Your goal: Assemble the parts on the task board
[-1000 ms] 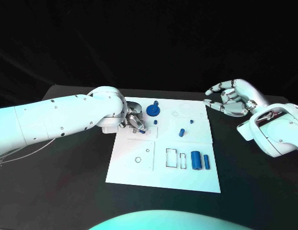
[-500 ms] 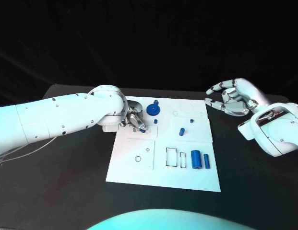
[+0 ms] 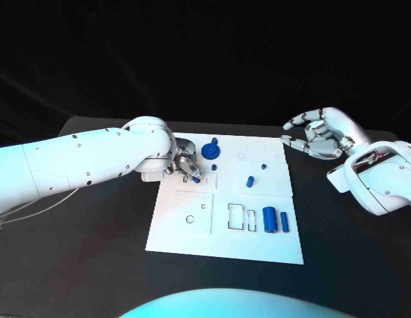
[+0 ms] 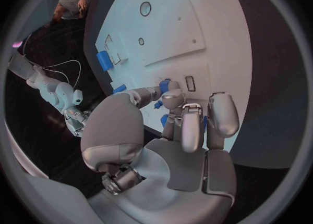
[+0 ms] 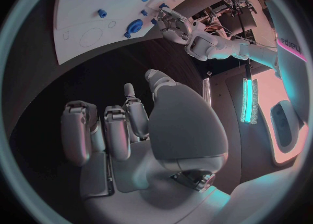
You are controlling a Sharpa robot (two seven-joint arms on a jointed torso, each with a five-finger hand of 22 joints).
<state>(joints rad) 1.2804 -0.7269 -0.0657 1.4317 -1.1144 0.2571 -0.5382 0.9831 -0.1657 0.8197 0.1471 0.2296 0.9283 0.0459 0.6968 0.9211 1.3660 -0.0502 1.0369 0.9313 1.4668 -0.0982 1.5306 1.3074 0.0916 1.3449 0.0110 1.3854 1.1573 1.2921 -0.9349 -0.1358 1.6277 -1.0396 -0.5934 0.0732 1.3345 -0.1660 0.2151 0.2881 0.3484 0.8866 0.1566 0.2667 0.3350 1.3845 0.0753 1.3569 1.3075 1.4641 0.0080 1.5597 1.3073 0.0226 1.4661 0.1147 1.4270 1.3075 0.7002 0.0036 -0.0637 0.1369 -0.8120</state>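
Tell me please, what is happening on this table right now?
A two-armed robot is assembling small blue parts on the white task board. Its left hand is down at the board's far left side, its fingers on a small blue part. The right hand hovers beyond the board's far right corner, fingers curled, holding nothing. Two blue cylinders lie nearer the robot.

Dim surroundings, black backdrop — cyan light tinting the white arms; task board (image 3: 226, 199) brightly lit; strong fisheye bending in wrist views.
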